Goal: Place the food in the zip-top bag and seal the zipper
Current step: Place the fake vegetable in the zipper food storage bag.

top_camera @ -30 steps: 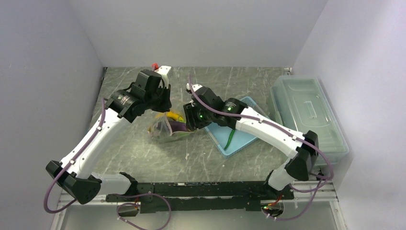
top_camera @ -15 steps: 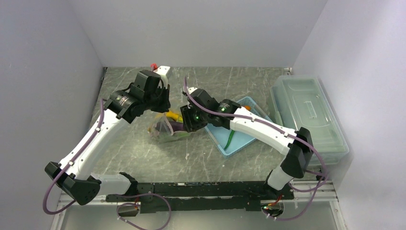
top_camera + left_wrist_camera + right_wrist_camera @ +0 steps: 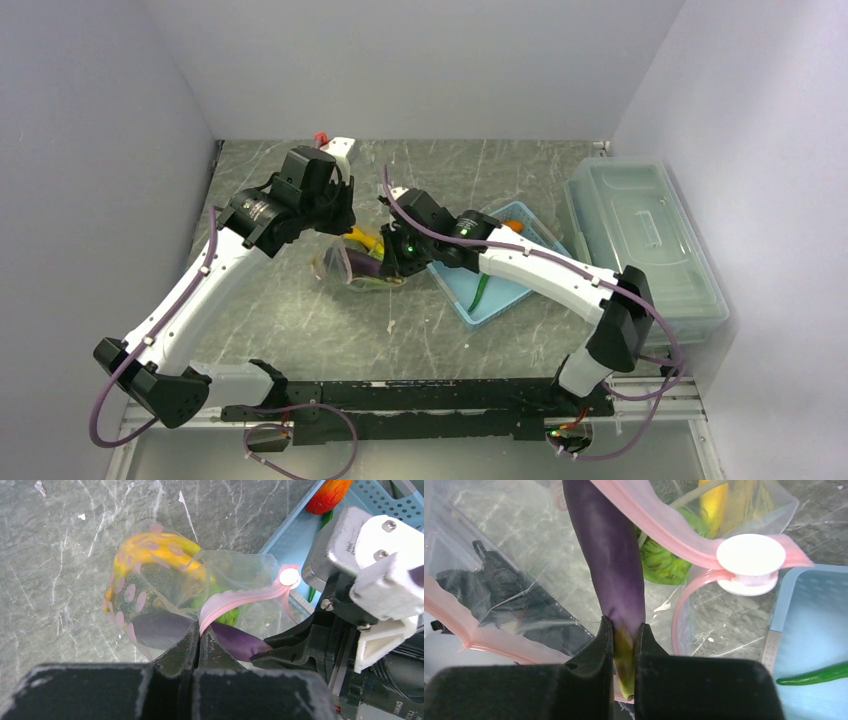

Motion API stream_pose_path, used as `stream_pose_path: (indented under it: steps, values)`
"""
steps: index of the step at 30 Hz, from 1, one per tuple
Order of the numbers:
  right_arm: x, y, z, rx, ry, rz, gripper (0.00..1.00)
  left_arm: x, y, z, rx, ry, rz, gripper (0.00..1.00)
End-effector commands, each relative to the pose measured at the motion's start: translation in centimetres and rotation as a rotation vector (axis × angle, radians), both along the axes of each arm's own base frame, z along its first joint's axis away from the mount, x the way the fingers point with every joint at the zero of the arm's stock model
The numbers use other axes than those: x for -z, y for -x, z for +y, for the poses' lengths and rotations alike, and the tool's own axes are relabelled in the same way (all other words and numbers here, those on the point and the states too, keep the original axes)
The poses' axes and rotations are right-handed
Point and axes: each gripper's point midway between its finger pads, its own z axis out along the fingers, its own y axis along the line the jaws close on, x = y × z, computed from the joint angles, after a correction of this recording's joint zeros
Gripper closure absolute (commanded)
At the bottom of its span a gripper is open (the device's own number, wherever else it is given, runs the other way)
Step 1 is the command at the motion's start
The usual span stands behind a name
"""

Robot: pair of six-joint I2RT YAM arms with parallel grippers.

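The clear zip-top bag lies at table centre with its mouth held open. My left gripper is shut on the bag's pink zipper strip, which carries a white slider. My right gripper is shut on the stem end of the dark purple eggplant, whose body reaches through the mouth into the bag. Yellow bananas and a green vegetable lie inside the bag. An orange carrot and a long green pod lie in the blue basket.
A large clear lidded box stands at the right. A small white and red object sits at the back. Grey walls close in the left, back and right sides.
My right gripper has moved down a little and closed on the stem end of the eggplant. The left gripper keeps its hold on the zipper strip.
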Motion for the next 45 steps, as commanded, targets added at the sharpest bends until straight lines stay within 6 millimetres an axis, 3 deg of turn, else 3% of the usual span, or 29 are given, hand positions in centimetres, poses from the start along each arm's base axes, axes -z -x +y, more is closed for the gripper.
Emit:
stream_pose_path:
  steps: [1, 10, 15, 34, 40, 45]
  values:
    - [-3.8, -1.3, -0.8, 0.050, -0.029, -0.101, 1.00, -1.8, 0.2, 0.2, -0.016, 0.040, -0.050, 1.00]
    - [-7.3, -2.5, -2.6, 0.123, -0.006, -0.198, 1.00, -1.6, 0.2, 0.1, -0.015, 0.037, -0.046, 1.00]
    - [-6.2, -3.4, -3.0, 0.149, 0.095, -0.197, 1.00, -1.8, 0.3, -0.2, -0.007, 0.054, -0.045, 1.00]
    - [-3.3, -5.9, -0.1, 0.204, 0.196, -0.157, 1.00, -2.8, 2.0, -1.5, 0.042, 0.169, -0.025, 1.00]
    - [-0.7, -6.6, 1.0, 0.205, 0.216, -0.143, 1.00, -2.8, 2.6, -2.0, 0.071, 0.201, -0.011, 1.00]
    - [0.3, -6.9, 1.8, 0.205, 0.189, -0.141, 1.00, -2.8, 2.9, -1.9, 0.070, 0.204, -0.008, 1.00]
